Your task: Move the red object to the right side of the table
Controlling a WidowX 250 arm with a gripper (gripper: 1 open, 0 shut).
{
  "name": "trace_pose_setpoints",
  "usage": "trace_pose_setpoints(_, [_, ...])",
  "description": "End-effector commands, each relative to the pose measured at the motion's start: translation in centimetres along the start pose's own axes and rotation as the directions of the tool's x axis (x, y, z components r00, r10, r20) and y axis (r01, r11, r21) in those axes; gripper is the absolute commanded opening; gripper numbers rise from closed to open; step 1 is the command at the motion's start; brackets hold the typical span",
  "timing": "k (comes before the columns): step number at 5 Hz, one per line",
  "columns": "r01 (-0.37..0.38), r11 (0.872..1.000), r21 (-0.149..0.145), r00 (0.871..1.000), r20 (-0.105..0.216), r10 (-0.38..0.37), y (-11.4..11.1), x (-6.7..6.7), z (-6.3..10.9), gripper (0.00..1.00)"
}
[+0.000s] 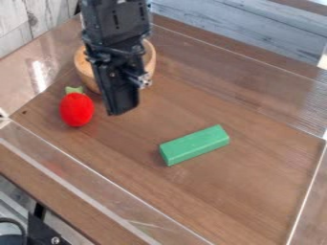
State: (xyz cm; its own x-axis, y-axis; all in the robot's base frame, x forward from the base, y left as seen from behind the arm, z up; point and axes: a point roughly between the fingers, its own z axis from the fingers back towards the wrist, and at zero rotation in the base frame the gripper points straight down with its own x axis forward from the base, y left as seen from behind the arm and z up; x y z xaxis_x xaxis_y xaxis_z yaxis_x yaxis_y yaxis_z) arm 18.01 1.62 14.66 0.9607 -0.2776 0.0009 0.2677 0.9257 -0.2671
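With its jaws together and empty, the claw (120, 103) hangs just right of the red object (78, 108) on the tabletop (243, 191), so it should part them first, center over the toy, then descend to clamp gently.

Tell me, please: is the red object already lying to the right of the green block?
No, the red object lies near the left side of the table, well left of the green block.

tool (120, 103) near the red object (78, 108)
closed tool points down just right of it; wooden bowl (87, 63) behind, green block (194, 144) lies apart on the tabletop (243, 96).
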Motion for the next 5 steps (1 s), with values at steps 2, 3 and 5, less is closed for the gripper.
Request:
trace_pose_setpoints(2, [0.0, 1.0, 0.008, 0.999, 0.05, 0.0, -1.2, 1.4, 0.1, 0.0])
trace_pose_setpoints(3, [-0.008, 1.0, 0.015, 0.998, 0.055, 0.008, -0.3, 1.1, 0.1, 0.0])
trace_pose_setpoints(5, [-0.031, 0.999, 0.026, 0.997, 0.066, 0.029, 1.5, 0.8, 0.0, 1.0])
